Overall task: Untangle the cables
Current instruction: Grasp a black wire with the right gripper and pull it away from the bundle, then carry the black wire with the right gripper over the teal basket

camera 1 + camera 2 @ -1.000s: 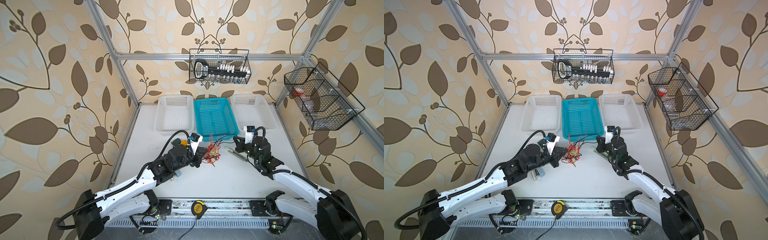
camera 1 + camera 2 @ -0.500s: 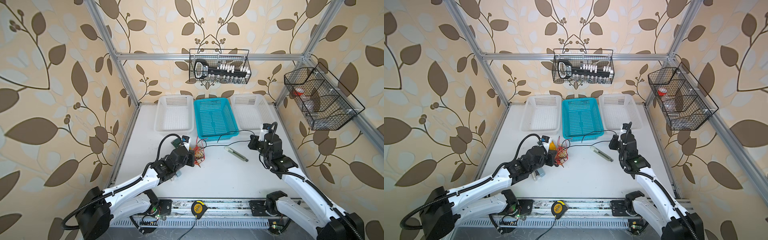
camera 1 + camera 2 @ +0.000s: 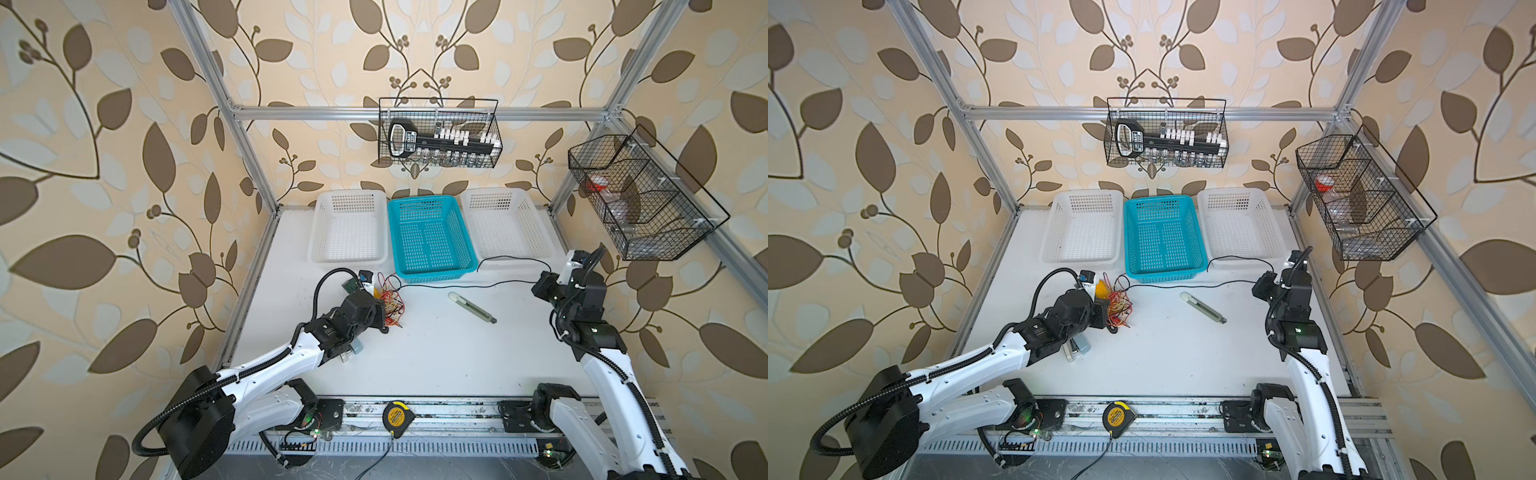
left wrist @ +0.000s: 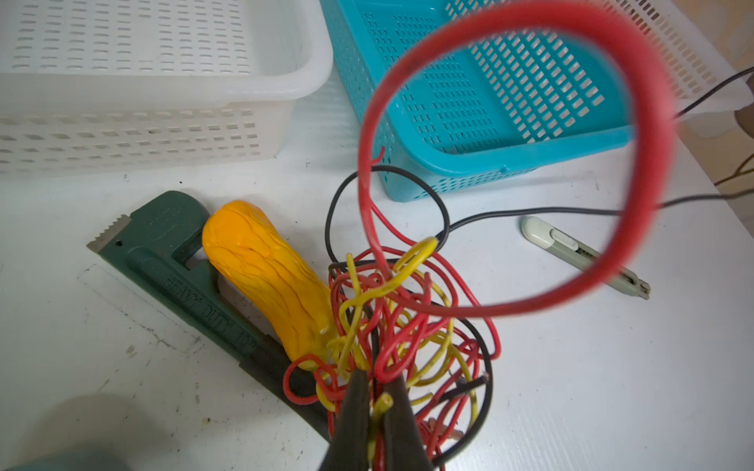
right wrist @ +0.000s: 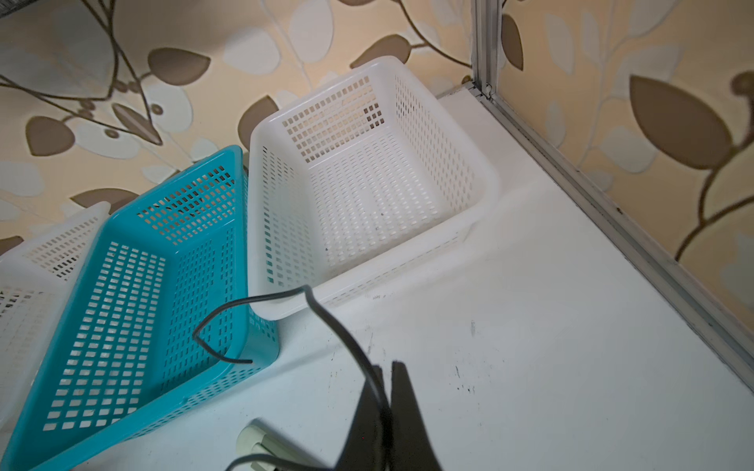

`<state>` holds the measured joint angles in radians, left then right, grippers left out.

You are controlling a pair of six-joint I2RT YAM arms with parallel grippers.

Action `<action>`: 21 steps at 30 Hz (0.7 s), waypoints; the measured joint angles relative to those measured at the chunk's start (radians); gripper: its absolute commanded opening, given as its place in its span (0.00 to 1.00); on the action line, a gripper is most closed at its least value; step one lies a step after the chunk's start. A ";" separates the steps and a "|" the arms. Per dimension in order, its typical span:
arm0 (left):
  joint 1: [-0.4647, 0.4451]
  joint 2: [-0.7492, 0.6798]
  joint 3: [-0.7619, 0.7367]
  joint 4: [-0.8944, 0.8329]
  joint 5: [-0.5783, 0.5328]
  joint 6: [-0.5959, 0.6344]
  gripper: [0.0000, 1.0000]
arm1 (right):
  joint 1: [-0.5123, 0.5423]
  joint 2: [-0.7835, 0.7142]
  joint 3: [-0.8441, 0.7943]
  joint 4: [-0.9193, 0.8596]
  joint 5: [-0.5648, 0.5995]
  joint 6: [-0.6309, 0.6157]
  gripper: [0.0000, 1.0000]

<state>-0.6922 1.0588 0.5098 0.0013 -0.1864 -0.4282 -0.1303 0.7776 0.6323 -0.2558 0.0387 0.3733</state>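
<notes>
On your tabletop (image 3: 436, 361), a teal basket (image 3: 430, 239) sits at the far edge between a left white basket (image 3: 349, 228) and a right white basket (image 3: 505, 226). A slim cutter (image 3: 471, 307) lies mid-tabletop. Left of it, a green wrench (image 4: 179, 265) touches an orange lump (image 4: 265, 277).

The whole cell is seen in both top views from high above the front edge, aimed down toward the back wall, the table (image 3: 436, 357) taken in from well off. The left wrist view is held close over the cables (image 4: 408, 334), faced toward the blue basket (image 4: 530, 147). That basket is shared with the right wrist view, aimed at the far right corner.
</notes>
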 measured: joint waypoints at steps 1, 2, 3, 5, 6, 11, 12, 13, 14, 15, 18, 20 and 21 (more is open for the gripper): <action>0.000 0.000 -0.002 0.003 0.000 0.000 0.00 | -0.004 -0.002 0.002 -0.004 -0.014 -0.001 0.00; 0.000 0.000 -0.003 0.005 0.000 0.000 0.00 | -0.005 -0.003 0.003 -0.004 -0.027 -0.002 0.00; 0.000 0.000 -0.004 0.007 0.000 0.000 0.00 | -0.006 -0.005 0.004 -0.006 -0.042 -0.003 0.00; 0.000 0.002 -0.005 0.011 0.000 0.000 0.00 | -0.006 -0.005 0.008 -0.008 -0.066 -0.006 0.00; 0.000 0.005 -0.005 0.013 0.001 0.000 0.00 | -0.006 -0.006 0.010 -0.010 -0.077 -0.008 0.00; 0.000 0.012 -0.005 0.028 0.010 0.002 0.00 | -0.004 -0.032 0.013 -0.006 -0.166 -0.011 0.00; 0.000 0.013 -0.005 0.032 0.018 0.005 0.00 | 0.002 -0.039 0.015 -0.001 -0.194 -0.011 0.00; 0.000 0.014 -0.005 0.036 0.026 0.007 0.00 | 0.014 -0.045 0.021 0.004 -0.217 -0.011 0.00; 0.000 0.015 -0.005 0.040 0.032 0.010 0.00 | 0.032 -0.048 0.031 0.007 -0.236 -0.011 0.00; 0.000 0.016 -0.006 0.046 0.043 0.013 0.00 | 0.061 -0.050 0.046 0.013 -0.253 -0.013 0.00; 0.000 0.017 -0.007 0.058 0.081 0.031 0.00 | 0.162 -0.041 0.116 0.014 -0.282 -0.034 0.00; 0.000 0.018 -0.008 0.068 0.109 0.043 0.00 | 0.235 -0.018 0.181 0.016 -0.283 -0.052 0.00; 0.000 0.020 -0.008 0.073 0.125 0.051 0.00 | 0.271 -0.002 0.216 0.021 -0.282 -0.060 0.00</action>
<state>-0.6918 1.0786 0.5022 0.0746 -0.0616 -0.3767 0.1406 0.7753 0.8478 -0.2348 -0.2436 0.3130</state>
